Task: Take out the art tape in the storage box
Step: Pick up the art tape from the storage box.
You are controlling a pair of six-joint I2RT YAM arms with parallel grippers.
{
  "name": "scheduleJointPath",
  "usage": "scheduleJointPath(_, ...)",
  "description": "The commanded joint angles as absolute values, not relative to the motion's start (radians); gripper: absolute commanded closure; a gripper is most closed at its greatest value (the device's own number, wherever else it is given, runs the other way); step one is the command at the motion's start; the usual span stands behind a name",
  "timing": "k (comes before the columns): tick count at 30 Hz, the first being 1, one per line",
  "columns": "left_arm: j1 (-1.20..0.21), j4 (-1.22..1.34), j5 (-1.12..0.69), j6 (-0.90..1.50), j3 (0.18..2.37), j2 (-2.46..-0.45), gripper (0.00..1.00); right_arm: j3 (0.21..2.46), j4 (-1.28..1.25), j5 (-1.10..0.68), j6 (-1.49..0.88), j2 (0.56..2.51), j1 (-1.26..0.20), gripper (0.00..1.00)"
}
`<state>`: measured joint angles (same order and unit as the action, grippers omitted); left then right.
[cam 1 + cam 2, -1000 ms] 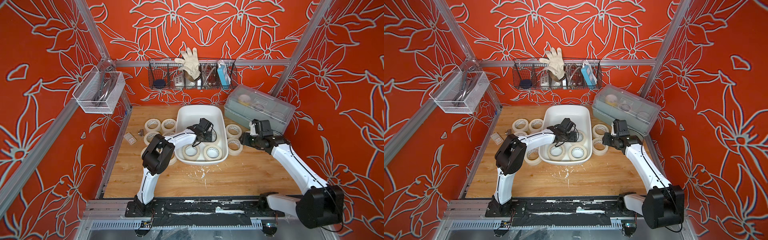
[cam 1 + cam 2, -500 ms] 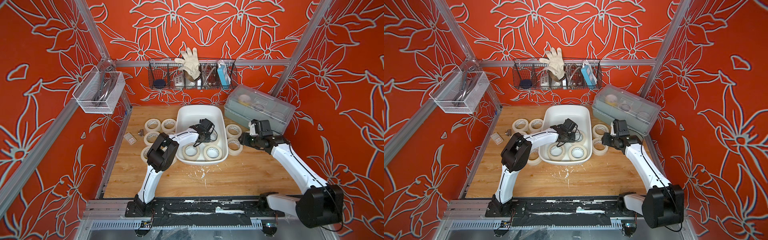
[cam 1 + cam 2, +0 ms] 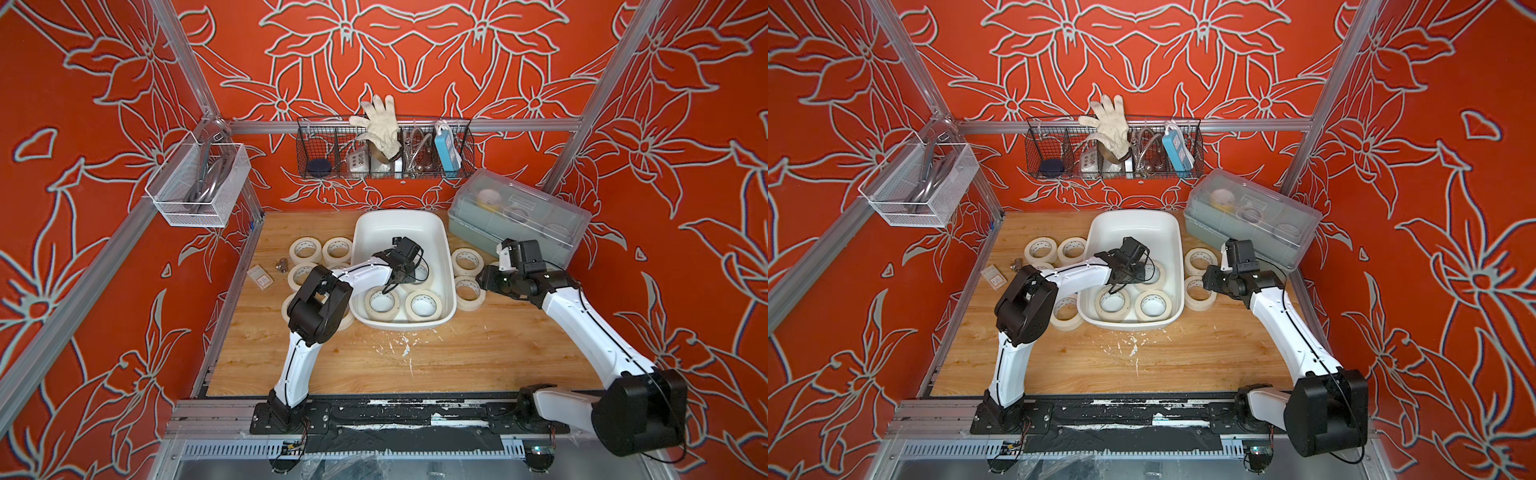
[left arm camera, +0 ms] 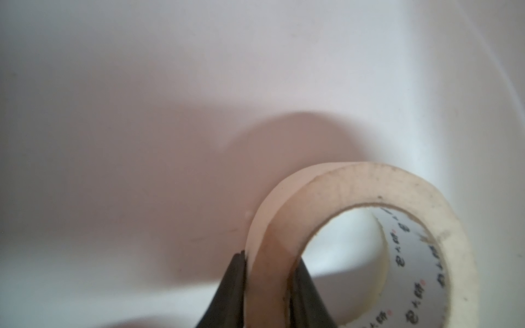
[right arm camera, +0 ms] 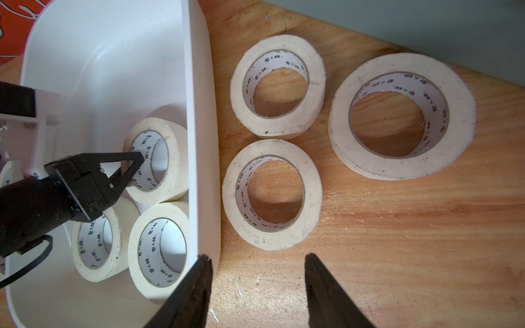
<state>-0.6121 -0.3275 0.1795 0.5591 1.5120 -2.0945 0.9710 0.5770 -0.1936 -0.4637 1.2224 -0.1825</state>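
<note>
Pinching the wall of one art tape roll point(image 4: 369, 184), the left pincer point(image 4: 270, 257) has one finger inside the core and one outside. The roll lies in the storage box point(image 3: 399, 214), two more rolls point(image 3: 382, 301) beside it. The grasp looks made, so next comes a lift to hand the roll over to the right pincer. The right pincer point(image 5: 257, 257) hangs half-open, empty, beside the box.
</note>
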Motion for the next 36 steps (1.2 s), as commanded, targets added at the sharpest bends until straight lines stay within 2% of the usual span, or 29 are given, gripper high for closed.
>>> scheduleJointPath(1,-0.611,-0.320,0.224,0.537,1.464,-1.979,0.86,0.992,0.588,-0.216,-0.486,1.195,-0.190,0.45)
scheduleJointPath(10,-0.618,-0.287,0.326,0.500,1.335,-1.768,0.90,1.066,0.581,-0.193,-0.533,1.199,-0.273,0.45)
scheduleJointPath(19,-0.630,-0.268,0.366,0.469,1.251,-1.614,0.90,1.191,0.545,-0.166,-0.593,1.276,-0.446,0.45)
scheduleJointPath(26,-0.634,-0.243,0.370,0.470,1.203,-1.534,0.90,1.323,0.545,-0.099,-0.563,1.383,-0.591,0.43)
scheduleJointPath(36,-0.634,-0.213,0.362,0.478,1.154,-1.474,0.91,1.470,0.581,0.010,-0.482,1.559,-0.706,0.37)
